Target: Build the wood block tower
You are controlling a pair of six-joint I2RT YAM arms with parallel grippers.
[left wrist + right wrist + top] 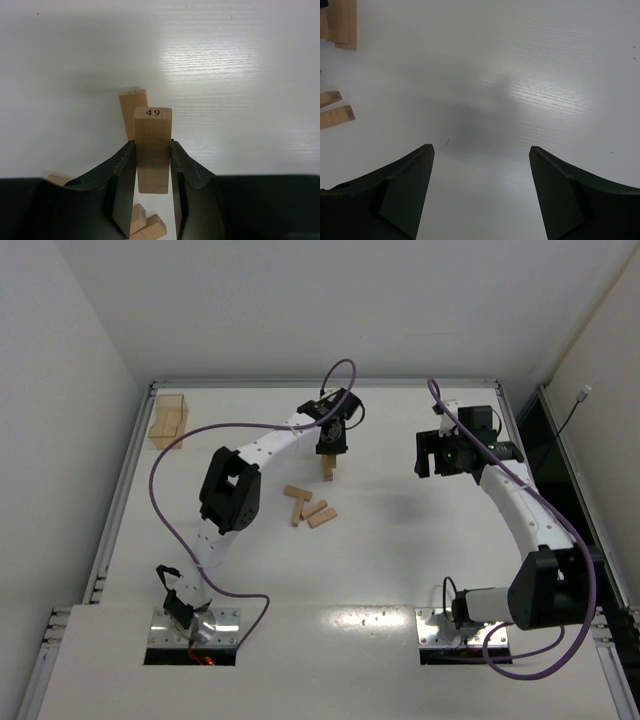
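1. Nearest the arm bases, a handful of loose blocks (308, 507) lie flat in a small scatter on the white bench (400, 570), a little left of centre.
2. Just beyond them stands the tower (327, 472), a short narrow stack (its layers are too small to count from above).
3. The left pincer (152, 150) hangs right over the tower, its two dark fingers clamped on the long sides of a block (152, 125) stamped 49 on its end face. In the left wrist view another tan bar shows just behind that block. Whether the two touch I cannot tell.
4. At about the same depth, well apart to the right, the right pincer (481, 148) hovers over the bench with its fingers spread wide apart.
5. Farthest off, near the far left corner of the bench, sits a clear amber box (168, 421).
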